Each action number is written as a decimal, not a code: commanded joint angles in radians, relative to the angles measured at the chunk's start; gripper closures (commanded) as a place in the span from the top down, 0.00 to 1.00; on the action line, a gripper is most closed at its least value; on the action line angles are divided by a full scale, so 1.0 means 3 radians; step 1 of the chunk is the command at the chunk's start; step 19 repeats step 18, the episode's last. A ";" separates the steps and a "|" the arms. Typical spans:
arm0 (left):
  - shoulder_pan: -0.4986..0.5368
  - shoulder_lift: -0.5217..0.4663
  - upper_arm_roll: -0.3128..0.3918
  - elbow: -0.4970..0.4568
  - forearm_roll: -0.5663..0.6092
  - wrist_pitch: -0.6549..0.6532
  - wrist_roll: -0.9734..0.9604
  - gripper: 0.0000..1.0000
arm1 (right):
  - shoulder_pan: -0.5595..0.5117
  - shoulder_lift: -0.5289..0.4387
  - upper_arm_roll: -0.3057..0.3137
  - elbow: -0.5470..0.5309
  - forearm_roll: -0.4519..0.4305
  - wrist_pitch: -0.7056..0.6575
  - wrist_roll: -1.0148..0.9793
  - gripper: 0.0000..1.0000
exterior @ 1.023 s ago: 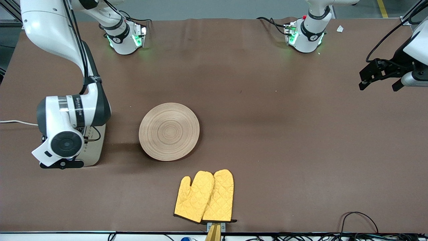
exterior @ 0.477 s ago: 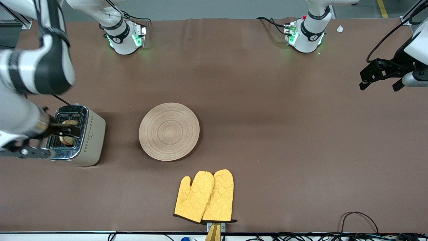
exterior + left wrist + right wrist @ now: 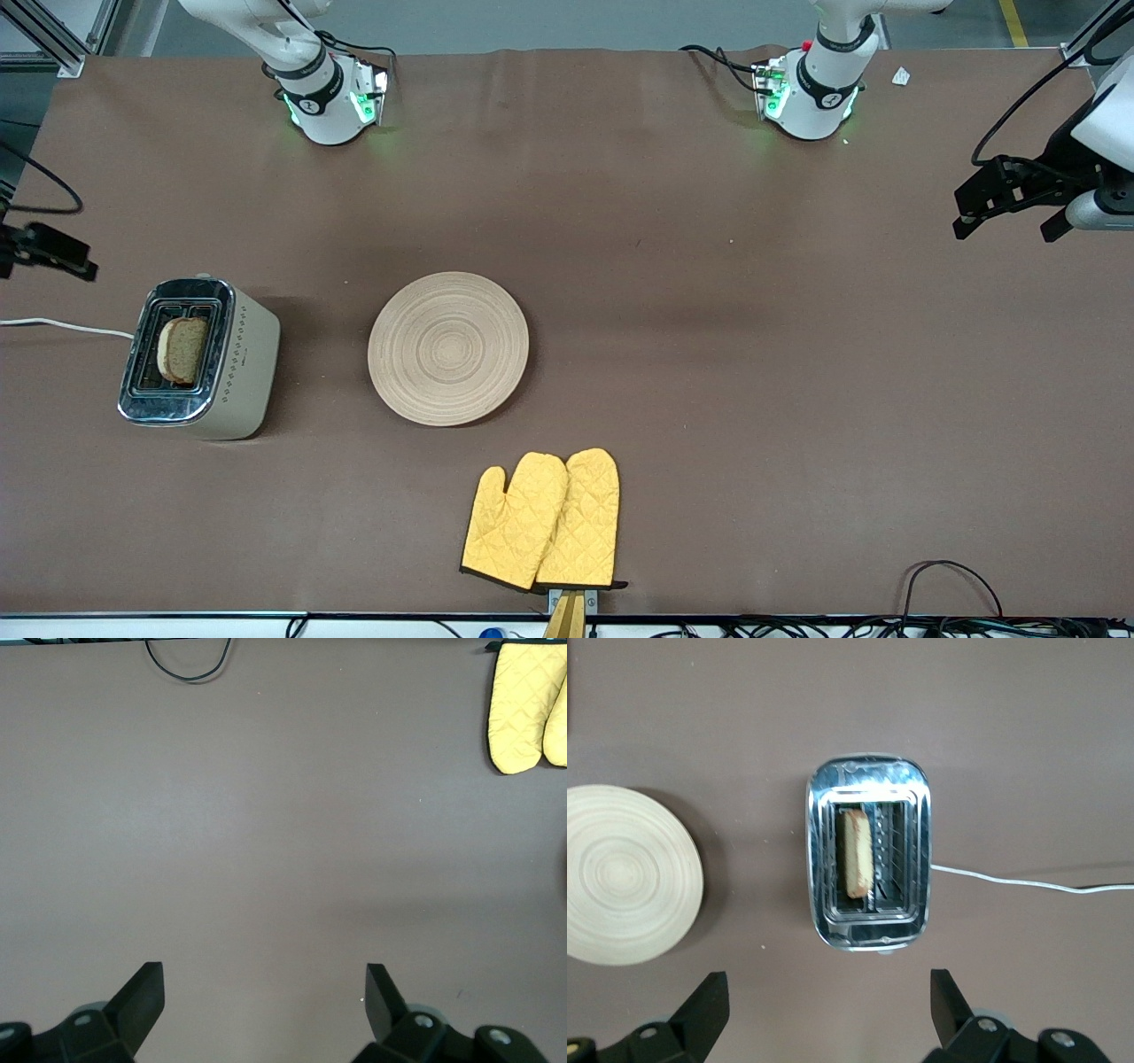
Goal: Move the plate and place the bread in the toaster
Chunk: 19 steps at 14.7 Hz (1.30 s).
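The table (image 3: 709, 354) is plain brown. The plate (image 3: 448, 347) is pale beige with concentric rings. Beside it, the toaster (image 3: 199, 359) has cream sides and a chrome top; the bread (image 3: 182, 349) is speckled tan, brown-crusted. The mitts (image 3: 542, 519) are quilted yellow, dark-edged.

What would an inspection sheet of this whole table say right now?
Surface: brown table, bare at the left arm's end.
Job's things: bread stands in a slot of the toaster; plate lies empty beside it.
Clutter: two yellow oven mitts, nearer the camera than the plate.
Grippers: left gripper over bare table, jaws open, waiting; right gripper high over the toaster, jaws open, empty.
Cables: white cord from the toaster; black cable at the table's near edge.
Surroundings: grey floor past the bases.
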 commanded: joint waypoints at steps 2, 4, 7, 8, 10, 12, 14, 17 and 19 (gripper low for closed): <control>0.0003 -0.0022 0.0007 0.0009 0.0026 -0.0040 0.0048 1.00 | -0.0047 -0.0222 0.0054 -0.0348 0.0065 0.0096 -0.0112 1.00; 0.0003 -0.0022 0.0007 0.0004 0.0026 -0.0040 0.0053 1.00 | -0.0047 -0.0217 0.0054 -0.0338 0.0065 0.0111 -0.0112 1.00; 0.0003 -0.0022 0.0007 0.0009 0.0026 -0.0040 0.0053 1.00 | -0.0057 -0.0217 0.0059 -0.0338 0.0065 0.0127 -0.0117 1.00; 0.0003 -0.0022 0.0007 0.0009 0.0026 -0.0040 0.0053 1.00 | -0.0057 -0.0212 0.0059 -0.0333 0.0065 0.0142 -0.0122 1.00; 0.0003 -0.0022 0.0007 0.0009 0.0026 -0.0040 0.0053 1.00 | -0.0036 -0.0212 0.0064 -0.0322 0.0065 0.0142 -0.0117 1.00; 0.0008 -0.0022 0.0012 0.0003 0.0026 -0.0040 0.0048 1.00 | -0.0036 -0.0212 0.0064 -0.0327 0.0065 0.0137 -0.0117 1.00; 0.0003 -0.0022 0.0017 -0.0002 0.0026 -0.0045 0.0043 1.00 | -0.0036 -0.0212 0.0069 -0.0322 0.0065 0.0142 -0.0117 1.00; 0.0049 -0.0002 0.0012 0.0029 0.0026 -0.0040 0.0058 1.00 | -0.0036 -0.0212 0.0064 -0.0322 0.0065 0.0137 -0.0117 1.00; 0.0039 0.0004 0.0007 0.0039 0.0026 -0.0040 0.0063 1.00 | -0.0036 -0.0212 0.0064 -0.0322 0.0070 0.0137 -0.0117 1.00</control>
